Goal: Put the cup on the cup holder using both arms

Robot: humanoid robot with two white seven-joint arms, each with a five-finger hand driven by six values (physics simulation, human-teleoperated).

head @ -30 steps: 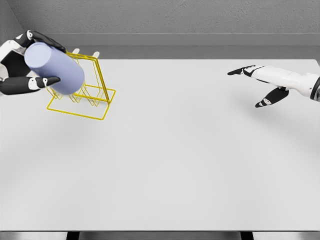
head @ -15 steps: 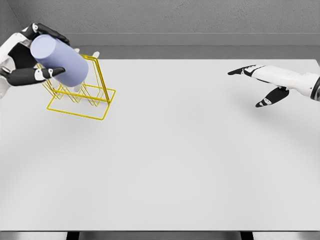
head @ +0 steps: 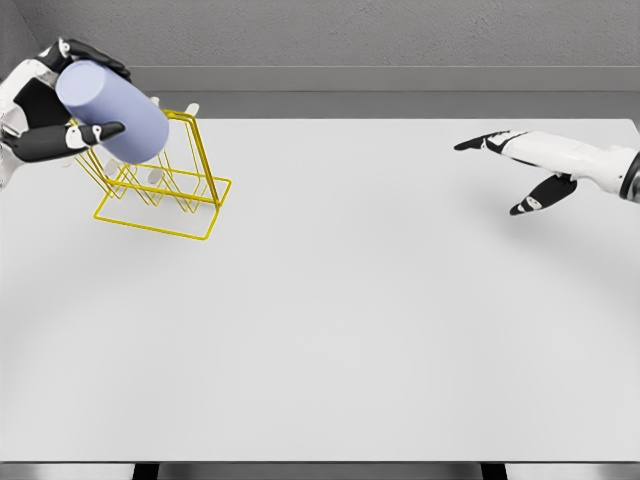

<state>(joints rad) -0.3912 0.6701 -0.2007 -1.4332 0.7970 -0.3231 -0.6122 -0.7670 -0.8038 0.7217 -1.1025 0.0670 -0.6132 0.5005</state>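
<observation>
On the table [head: 380, 330], one cup [head: 112, 112] in left robot hand [head: 50, 105], one cup holder [head: 165, 190]

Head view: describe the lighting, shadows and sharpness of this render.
Head view: soft, even light with no glare on the white table; only a faint, diffuse shadow beside the yellow cup holder; the lavender cup in the left robot hand shows gentle shading, edges crisp; the open right robot hand is equally sharp; no blur or distortion visible.

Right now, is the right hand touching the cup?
No, the right hand hangs open over the table's far right, while the left hand alone grips the cup above the cup holder.
</observation>
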